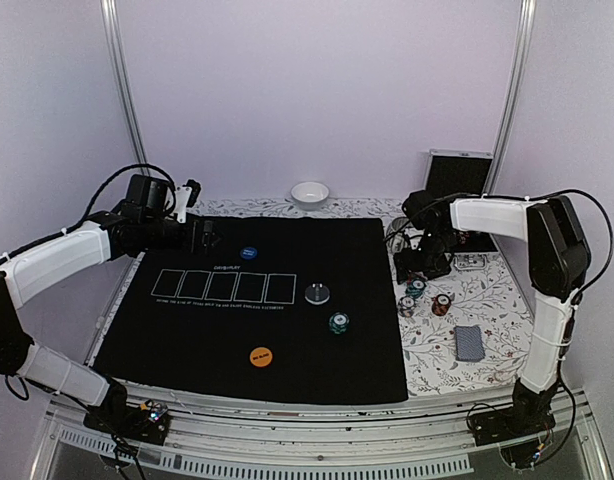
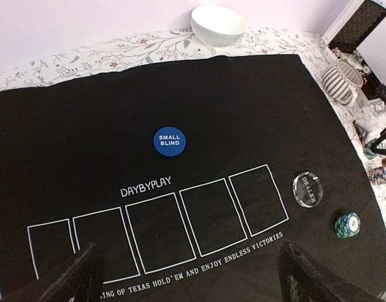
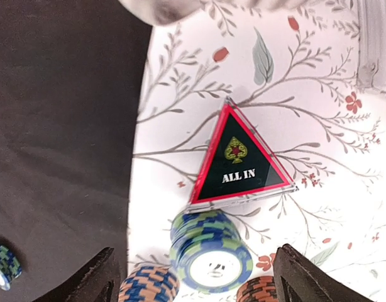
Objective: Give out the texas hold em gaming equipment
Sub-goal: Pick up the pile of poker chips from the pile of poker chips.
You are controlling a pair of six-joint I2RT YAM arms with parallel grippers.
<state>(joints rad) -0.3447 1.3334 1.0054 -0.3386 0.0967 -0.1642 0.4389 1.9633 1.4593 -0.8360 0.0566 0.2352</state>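
Note:
My right gripper [image 3: 199, 277] is open, its jaws standing either side of a green-and-blue chip stack [image 3: 210, 250] without touching it. Beside that stack are an orange-blue stack [image 3: 148, 284] and a red-black stack [image 3: 256, 290]. Just beyond lies the red triangular "ALL IN" marker [image 3: 240, 160]. On the black mat [image 1: 187, 330] lie a blue disc [image 1: 249, 253], an orange disc [image 1: 261, 356], a clear dealer button [image 1: 318, 294] and another green chip stack [image 1: 338, 323]. The card deck [image 1: 469, 343] rests on the floral cloth. My left gripper [image 2: 190, 277] hangs open and empty above the mat's card boxes.
A white bowl [image 1: 310, 193] sits at the back edge of the table. A ribbed metal mug [image 2: 342, 80] stands just off the mat's far right corner. An open black case [image 1: 457, 175] leans against the back right wall. Floral cloth [image 1: 487, 300] borders the mat.

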